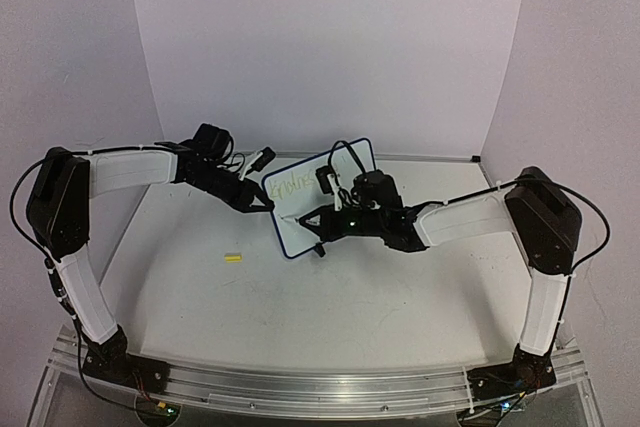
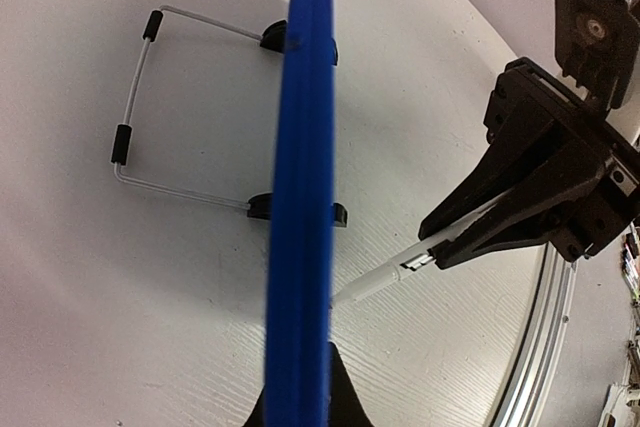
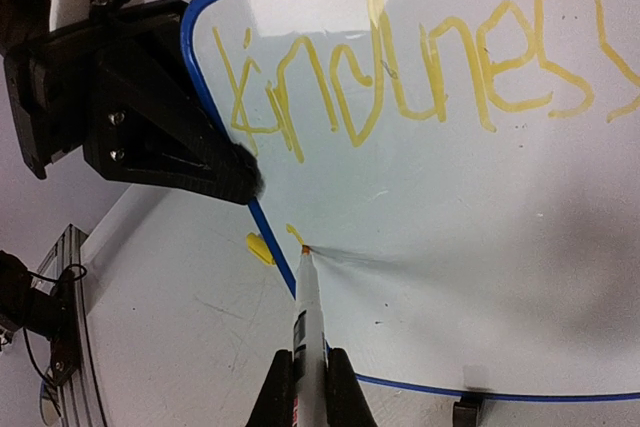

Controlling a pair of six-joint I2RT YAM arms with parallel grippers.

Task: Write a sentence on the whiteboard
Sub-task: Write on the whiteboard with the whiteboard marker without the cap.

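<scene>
Propped blue-rimmed whiteboard [image 1: 295, 205] bears a yellow sentence [image 3: 430, 57], seemingly starting "kindness".

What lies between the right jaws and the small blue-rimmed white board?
A thin white marker, held in the right jaws, its tip meeting the blue-rimmed whiteboard beside the rim. The right wrist view shows this.

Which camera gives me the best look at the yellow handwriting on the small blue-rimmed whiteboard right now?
Right wrist: the yellow handwritten sentence fills the frame, strokes clear, white marker tip below it. Top external shows it as a tiny scrawl on the blue-rimmed whiteboard. Left wrist sees only the board's rim edge-on, no writing.
</scene>
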